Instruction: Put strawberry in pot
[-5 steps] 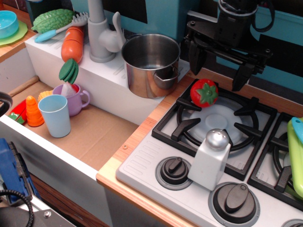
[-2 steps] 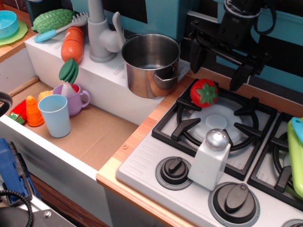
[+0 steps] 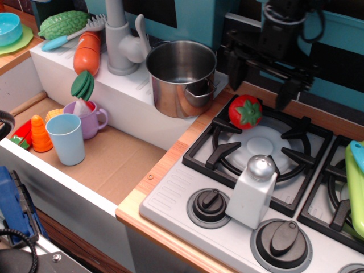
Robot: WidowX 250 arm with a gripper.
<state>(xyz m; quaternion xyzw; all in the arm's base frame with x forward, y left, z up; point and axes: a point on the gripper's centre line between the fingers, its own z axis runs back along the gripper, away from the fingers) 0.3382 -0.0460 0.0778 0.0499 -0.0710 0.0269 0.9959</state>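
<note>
The strawberry (image 3: pixel 245 111), glossy red with a green cap, rests on the back left edge of the black stove grate (image 3: pixel 219 152). The steel pot (image 3: pixel 182 78) stands upright and empty to its left, on the white ledge by the faucet. My black gripper (image 3: pixel 260 84) hangs open above and just behind the strawberry, its two fingers spread wide on either side, not touching it.
A white salt shaker (image 3: pixel 253 187) stands at the stove's front by the knobs. A grey faucet (image 3: pixel 122 40) and an orange carrot (image 3: pixel 87 54) are left of the pot. A light blue cup (image 3: pixel 66 138) and purple mug (image 3: pixel 91 119) sit in the sink. A green item (image 3: pixel 355 182) is at the right edge.
The gripper has shifted slightly left and down, staying open above the strawberry. The strawberry and pot have not moved.
</note>
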